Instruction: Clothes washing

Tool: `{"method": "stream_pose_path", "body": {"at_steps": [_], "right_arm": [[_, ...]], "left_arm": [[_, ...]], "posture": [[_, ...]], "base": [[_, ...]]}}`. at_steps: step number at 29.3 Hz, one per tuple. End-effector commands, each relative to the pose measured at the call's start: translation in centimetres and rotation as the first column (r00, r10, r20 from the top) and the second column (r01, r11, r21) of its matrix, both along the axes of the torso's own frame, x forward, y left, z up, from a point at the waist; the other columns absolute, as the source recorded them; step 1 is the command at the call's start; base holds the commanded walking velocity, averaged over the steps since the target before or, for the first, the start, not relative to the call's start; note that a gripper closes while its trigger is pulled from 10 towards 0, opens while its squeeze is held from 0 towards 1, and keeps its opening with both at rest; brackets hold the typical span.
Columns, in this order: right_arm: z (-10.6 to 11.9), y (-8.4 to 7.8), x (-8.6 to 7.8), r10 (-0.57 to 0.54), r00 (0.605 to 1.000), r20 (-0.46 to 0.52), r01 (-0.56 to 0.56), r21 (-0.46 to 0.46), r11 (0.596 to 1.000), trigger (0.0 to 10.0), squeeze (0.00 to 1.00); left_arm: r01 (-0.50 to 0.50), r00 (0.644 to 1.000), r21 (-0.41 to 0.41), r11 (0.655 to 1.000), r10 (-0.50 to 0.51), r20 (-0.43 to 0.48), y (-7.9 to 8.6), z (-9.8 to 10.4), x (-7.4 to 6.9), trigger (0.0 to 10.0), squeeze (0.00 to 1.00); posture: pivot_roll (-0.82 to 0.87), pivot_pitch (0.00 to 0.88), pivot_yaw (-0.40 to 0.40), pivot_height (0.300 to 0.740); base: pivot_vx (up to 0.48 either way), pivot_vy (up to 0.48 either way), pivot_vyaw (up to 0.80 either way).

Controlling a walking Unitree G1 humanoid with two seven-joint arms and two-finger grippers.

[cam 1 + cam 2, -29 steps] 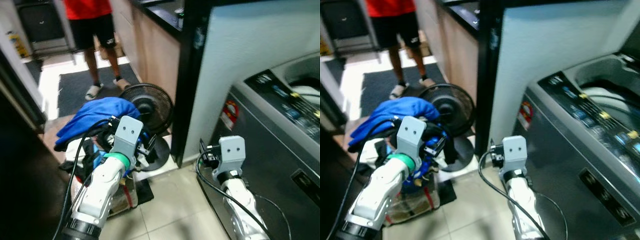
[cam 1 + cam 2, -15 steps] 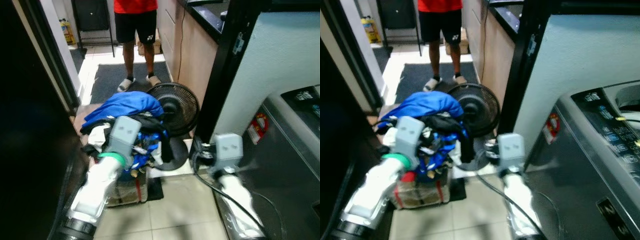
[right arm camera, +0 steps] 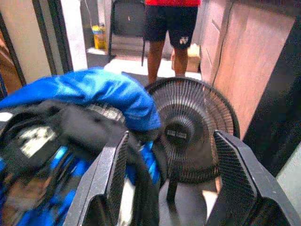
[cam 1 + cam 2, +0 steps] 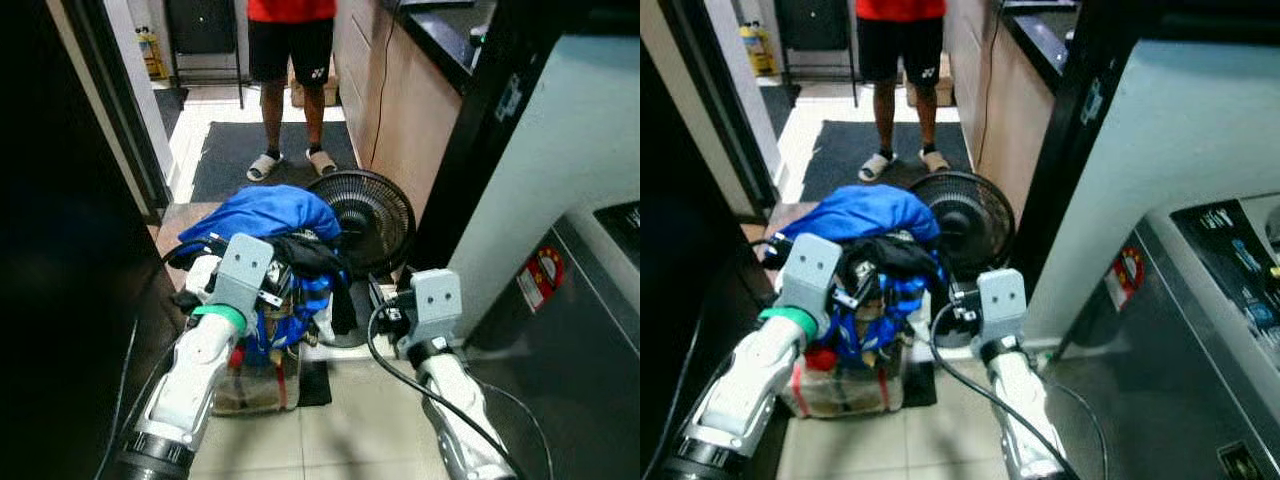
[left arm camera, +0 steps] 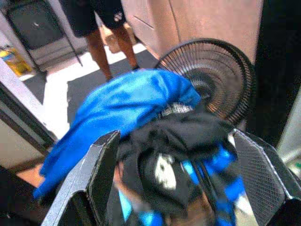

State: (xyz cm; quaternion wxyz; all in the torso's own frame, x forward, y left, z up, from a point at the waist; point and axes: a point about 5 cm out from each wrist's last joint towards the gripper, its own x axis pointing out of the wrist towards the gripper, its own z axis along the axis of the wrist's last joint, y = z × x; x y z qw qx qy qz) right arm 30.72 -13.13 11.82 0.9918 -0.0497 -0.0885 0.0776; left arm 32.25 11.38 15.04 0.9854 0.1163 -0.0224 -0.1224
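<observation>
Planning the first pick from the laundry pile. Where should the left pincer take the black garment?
Grip the raised black fold on top of the pile, below the blue garment. Come from above with the open left pincer: it bulges up loose there, and the fan stands close behind.

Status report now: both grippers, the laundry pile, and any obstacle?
Left gripper open, at the laundry pile. Right gripper open, empty, facing the fan. Person standing beyond the pile.

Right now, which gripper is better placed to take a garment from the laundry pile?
Probably the left gripper: open, pointing level towards the black garment on the pile. The right gripper, also open, faces the fan.
</observation>
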Motion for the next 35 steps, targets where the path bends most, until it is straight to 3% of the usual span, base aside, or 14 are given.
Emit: {"method": "stream_pose_path", "body": {"at_steps": [1, 13, 20, 35], "right_arm": [[-0.79, -0.28, -0.15, -0.011, 1.0, -0.028, 0.011, -0.007, 1.0, 10.0, 0.0], [-1.4, -0.38, -0.18, -0.017, 0.999, -0.048, 0.015, -0.034, 0.999, 10.0, 0.0], [-1.22, -0.96, 0.15, -0.062, 0.997, -0.042, 0.06, -0.04, 0.997, 10.0, 0.0], [-0.84, -0.56, -0.09, -0.025, 0.999, -0.023, 0.024, -0.033, 0.999, 10.0, 0.0]], "left_arm": [[0.009, 1.0, 0.009, 1.0, -0.009, -0.007, -0.25, -0.34, -0.04, 10.0, 0.0], [0.004, 1.0, 0.012, 1.0, -0.003, -0.014, -0.3, -0.84, -0.08, 10.0, 0.0], [-0.012, 1.0, 0.008, 1.0, 0.013, -0.023, -0.04, -0.96, -0.06, 10.0, 0.0], [-0.014, 0.999, 0.016, 1.0, 0.015, -0.049, 0.02, -1.15, -0.05, 10.0, 0.0]], "posture": [[0.04, 0.0, 0.063, 0.74], [0.04, 0.0, 0.056, 0.74], [0.04, 0.0, 0.056, 0.74], [0.04, 0.0, 0.059, 0.74]], "base": [[0.472, 0.0, 0.0], [0.472, 0.0, 0.0], [0.408, 0.0, 0.54], [0.0, 0.0, 0.0]]}}
